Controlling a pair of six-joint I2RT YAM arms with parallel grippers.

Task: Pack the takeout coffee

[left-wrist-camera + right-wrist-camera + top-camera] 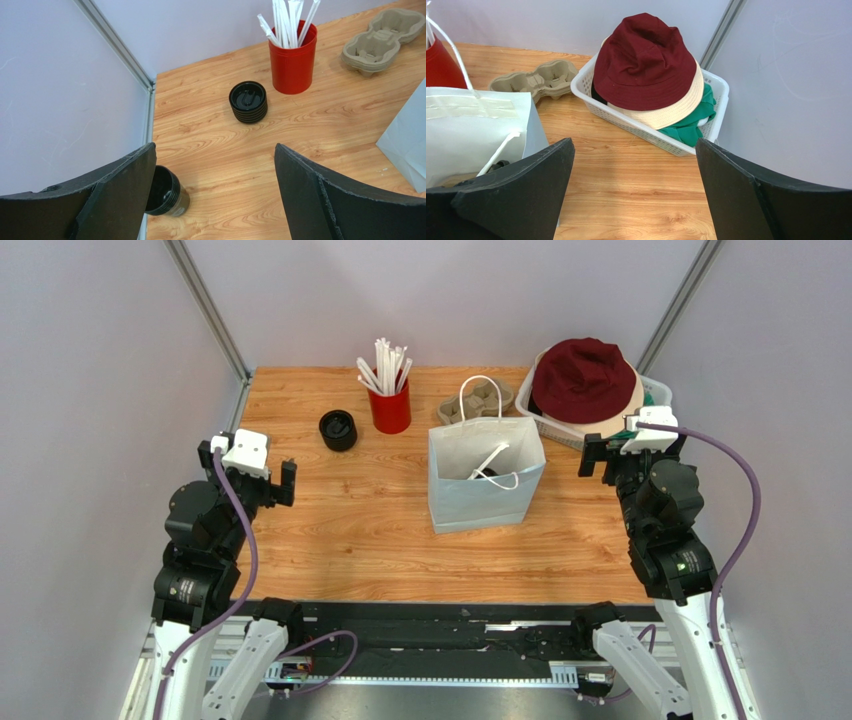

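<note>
Your left gripper has its jaws spread wide with nothing between them. In its wrist view, the takeout coffee stands just beside the inner face of the left finger, which partly hides it. It is a small, mostly black paper cup, upright, with a dark mouth. No lid shows on it, and you cannot tell whether that darkness is liquid or an empty inside. The cup sits at the table's left edge, close against the wall rail. The overhead view does not show it at all, because the left arm covers that spot.

Treat the cup as light and thin-walled. It will likely buckle under a hard squeeze and tip easily, and if it is full it will spill. Grip it across the wall a little below the rolled rim, where paper cups are stiffest. Close gently and keep it vertical. The rail probably leaves little room for the outer finger.

Further out are the stack of black lids, then the red cup of straws and the cardboard carrier.

Your right gripper is also wide apart and empty. It hovers between the white paper bag and the basket that holds a maroon hat.
</note>
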